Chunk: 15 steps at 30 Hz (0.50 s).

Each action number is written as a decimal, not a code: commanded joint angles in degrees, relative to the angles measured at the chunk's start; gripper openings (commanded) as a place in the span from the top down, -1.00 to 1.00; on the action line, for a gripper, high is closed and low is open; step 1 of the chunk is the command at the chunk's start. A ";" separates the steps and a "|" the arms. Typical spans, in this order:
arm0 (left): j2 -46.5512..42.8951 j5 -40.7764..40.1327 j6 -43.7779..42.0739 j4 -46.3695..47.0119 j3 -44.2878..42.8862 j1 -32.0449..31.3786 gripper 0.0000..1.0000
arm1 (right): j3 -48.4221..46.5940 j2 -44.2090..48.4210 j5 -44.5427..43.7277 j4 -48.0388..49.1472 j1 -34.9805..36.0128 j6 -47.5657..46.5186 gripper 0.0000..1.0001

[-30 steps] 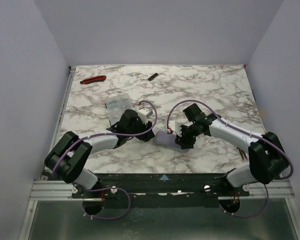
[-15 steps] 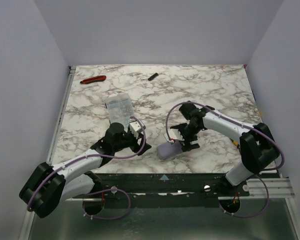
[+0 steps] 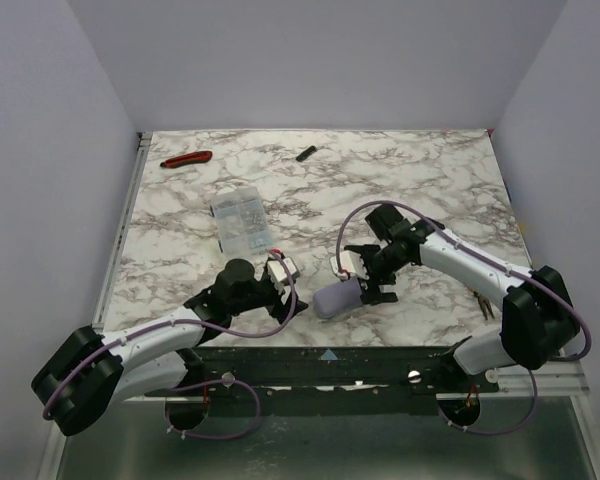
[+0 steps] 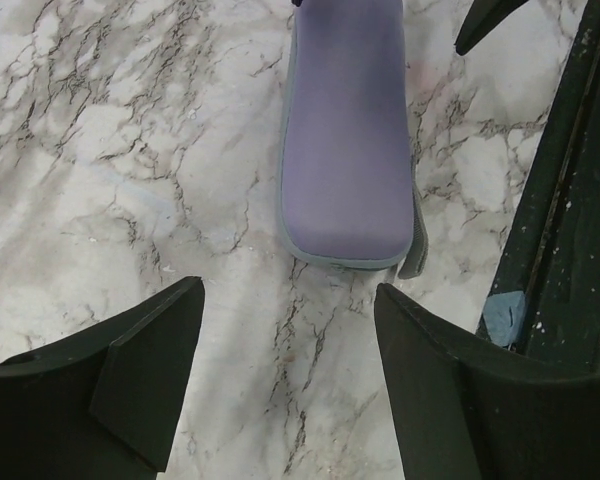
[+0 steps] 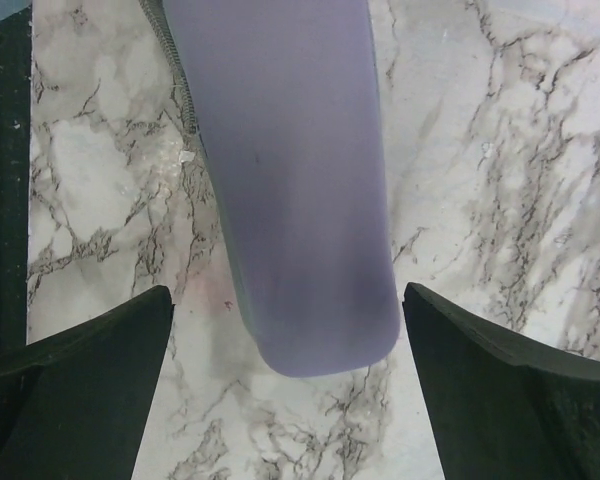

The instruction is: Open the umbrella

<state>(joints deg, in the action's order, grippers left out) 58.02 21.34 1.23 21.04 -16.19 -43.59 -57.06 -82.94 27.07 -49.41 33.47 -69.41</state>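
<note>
The umbrella (image 3: 337, 297) is collapsed, a lavender pill-shaped oblong lying flat on the marble table near its front edge. My left gripper (image 3: 292, 300) is open just left of it. In the left wrist view the umbrella's (image 4: 348, 150) rounded end lies a short way beyond the left gripper (image 4: 288, 300), with bare marble between the fingers. My right gripper (image 3: 366, 288) is open at the umbrella's right end. In the right wrist view the right gripper (image 5: 288, 300) straddles the umbrella's (image 5: 290, 180) end, with a gap on each side of it.
A clear plastic box (image 3: 237, 215) of small parts lies behind the left arm. A red and black tool (image 3: 186, 158) and a small black piece (image 3: 305, 153) lie near the far edge. The dark front rail (image 4: 560, 200) runs just right of the umbrella in the left wrist view.
Both grippers have opened wide. The left arm has drawn back toward the front edge. The umbrella now lies slightly nearer the front edge, free of both grippers.
</note>
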 commanded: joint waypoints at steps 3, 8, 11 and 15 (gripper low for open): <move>1.98 -0.73 -4.74 2.09 0.19 -1.88 -0.29 | 7.16 -1.05 -1.12 10.49 0.67 1.34 -0.98; 3.05 -1.13 -7.21 1.91 0.20 -5.53 -0.22 | 12.63 0.55 -5.33 13.80 0.50 -4.04 -0.57; 4.16 -3.03 -8.15 1.41 -0.83 -8.07 -0.18 | 14.88 3.26 -5.75 13.87 -1.27 -7.66 -0.21; 6.20 -6.55 -7.56 7.27 -0.33 -10.74 -0.16 | 15.37 4.22 -5.68 9.64 -6.27 -15.65 -0.03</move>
<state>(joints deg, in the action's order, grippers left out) 62.22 19.25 -5.17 21.91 -16.21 -51.86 -42.65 -79.50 23.59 -36.88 31.46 -76.18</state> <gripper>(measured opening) 0.583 0.622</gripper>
